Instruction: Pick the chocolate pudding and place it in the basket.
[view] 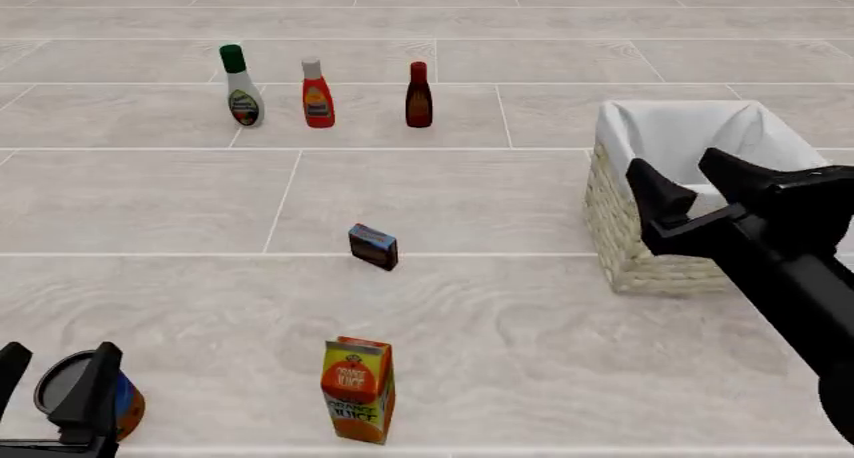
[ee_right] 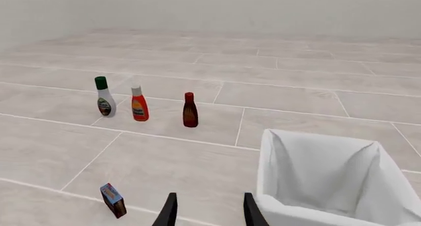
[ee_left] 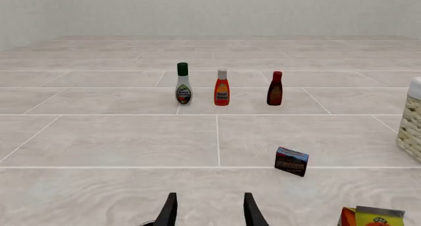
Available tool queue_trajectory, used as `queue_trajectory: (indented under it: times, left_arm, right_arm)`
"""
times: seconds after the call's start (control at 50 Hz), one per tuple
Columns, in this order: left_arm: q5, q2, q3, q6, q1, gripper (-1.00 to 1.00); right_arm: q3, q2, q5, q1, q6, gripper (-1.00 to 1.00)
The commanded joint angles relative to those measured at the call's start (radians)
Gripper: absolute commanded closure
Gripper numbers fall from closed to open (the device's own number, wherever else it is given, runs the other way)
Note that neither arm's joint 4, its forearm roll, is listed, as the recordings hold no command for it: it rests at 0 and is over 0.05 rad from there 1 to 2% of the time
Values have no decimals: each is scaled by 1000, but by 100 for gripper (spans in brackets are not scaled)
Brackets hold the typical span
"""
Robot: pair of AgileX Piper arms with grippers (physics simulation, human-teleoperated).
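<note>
Left wrist view, pudding: the chocolate pudding [ee_left: 291,161] stands on the tiled table [ee_left: 118,142], untouched, at about 1 o'clock from the left gripper [ee_left: 209,211] and well apart from it.
Left wrist view, pincer: both fingers are spread with bare tile between them; it holds nothing.
Left wrist view, surroundings: three bottles stand in a row further off, and the orange juice carton [ee_left: 372,217] shows at 3 o'clock of the fingers.

Front view, pudding: the carton [view: 374,246] sits near the middle of the table, at 9 o'clock from the basket [view: 627,233] and well apart from it.
Front view, right arm: the right gripper [view: 687,193] hangs over the basket's near rim, fingers parted, empty.
Front view, left arm: low at 7 o'clock, beside a round can [view: 83,396].

Right wrist view, pudding: it [ee_right: 113,199] lies at 10 o'clock of the right gripper [ee_right: 208,210], clear of both fingers.
Right wrist view, basket: the white lining [ee_right: 316,176] holds nothing that I can see.

Progress: nothing is done yet; approach, grasp, carry and release all remain.
Likely next: either arm must first travel to the pudding.
</note>
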Motion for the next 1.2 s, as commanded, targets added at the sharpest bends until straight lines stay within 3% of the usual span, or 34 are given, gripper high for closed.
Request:
queue_trajectory:
  times: [0.02, 0.36, 1.2]
  left_arm:
    - [0, 0, 0, 0, 0, -100]
    - [0, 0, 0, 0, 0, -100]
    - [0, 0, 0, 0, 0, -100]
  right_arm:
    - [-80, 90, 9, 38, 13, -100]
    - [-197, 229, 26, 71, 40, -100]
    - [-379, 493, 34, 179, 19, -100]
